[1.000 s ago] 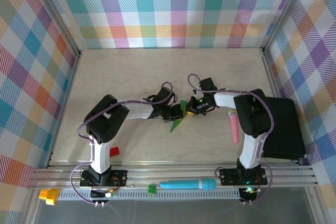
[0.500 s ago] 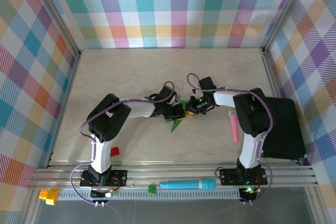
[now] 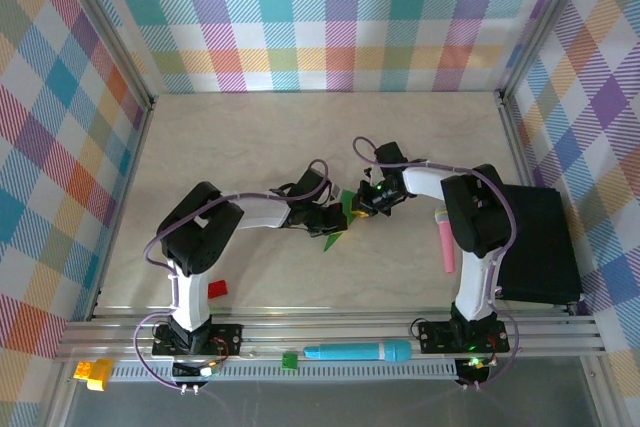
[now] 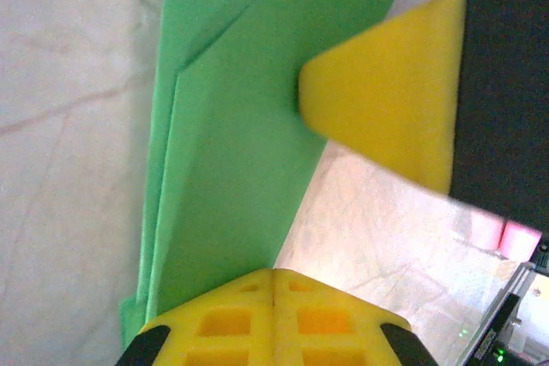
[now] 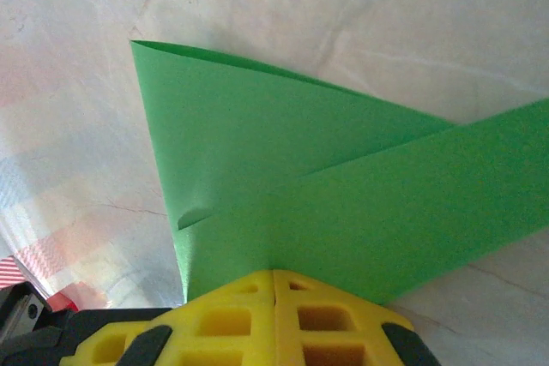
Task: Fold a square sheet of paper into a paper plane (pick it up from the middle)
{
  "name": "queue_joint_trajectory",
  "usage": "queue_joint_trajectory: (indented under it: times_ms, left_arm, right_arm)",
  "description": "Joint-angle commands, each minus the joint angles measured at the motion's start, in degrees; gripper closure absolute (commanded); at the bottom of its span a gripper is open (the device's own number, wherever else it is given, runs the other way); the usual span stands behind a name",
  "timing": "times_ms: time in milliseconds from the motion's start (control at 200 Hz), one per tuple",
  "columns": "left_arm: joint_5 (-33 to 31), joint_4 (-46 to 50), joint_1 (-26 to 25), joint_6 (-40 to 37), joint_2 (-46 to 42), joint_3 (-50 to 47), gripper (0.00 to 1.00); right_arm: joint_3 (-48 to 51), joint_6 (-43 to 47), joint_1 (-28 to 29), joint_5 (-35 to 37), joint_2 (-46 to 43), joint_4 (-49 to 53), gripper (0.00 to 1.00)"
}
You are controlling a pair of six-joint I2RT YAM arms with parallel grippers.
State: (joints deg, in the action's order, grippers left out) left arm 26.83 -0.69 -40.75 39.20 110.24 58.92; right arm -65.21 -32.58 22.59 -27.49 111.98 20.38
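Note:
The square sheet of paper (image 3: 335, 237) is bright green and creased into a narrow, pointed shape with layered flaps, like a paper plane. It lies mid-table between the two arms. My left gripper (image 3: 333, 217) is shut on its edge. In the left wrist view the paper (image 4: 232, 169) runs up from the closed yellow jaws (image 4: 273, 273), and a yellow fingertip (image 4: 386, 109) of the right gripper touches its right edge. My right gripper (image 3: 360, 207) is shut on the opposite side. In the right wrist view two overlapping flaps (image 5: 326, 203) fan out from the closed jaws (image 5: 274, 273).
A pink object (image 3: 444, 242) lies just left of the right arm's upright part, with a black box (image 3: 540, 242) on the arm's other side. A teal marker (image 3: 358, 352) and a tiny green block (image 3: 289, 359) rest on the front rail. A red piece (image 3: 217, 288) lies by the left base. Plaid walls enclose the table.
The right gripper has stayed in place, and the left arm has adjusted a little. Both stay shut on the paper, which has barely moved.

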Motion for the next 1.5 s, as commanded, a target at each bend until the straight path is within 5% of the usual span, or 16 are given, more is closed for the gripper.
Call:
queue_joint_trajectory:
  times_ms: [0, 400, 1495]
  left_arm:
    - [2.02, 8.80, -0.29, -0.06, -0.74, -5.41, 1.00]
    - [3.02, 7.35, -0.45, 0.51, -5.08, -14.82, 1.00]
    - [-1.62, 21.98, -3.81, -3.06, -12.46, -17.91, 1.00]
  right_arm:
    - [1.85, -0.86, -0.47, 12.95, 5.00, 4.98, 1.00]
    - [1.92, -0.70, -0.48, 13.69, 5.39, 5.15, 1.00]
    - [1.22, 0.19, -0.50, 14.27, 4.87, 5.74, 1.00]
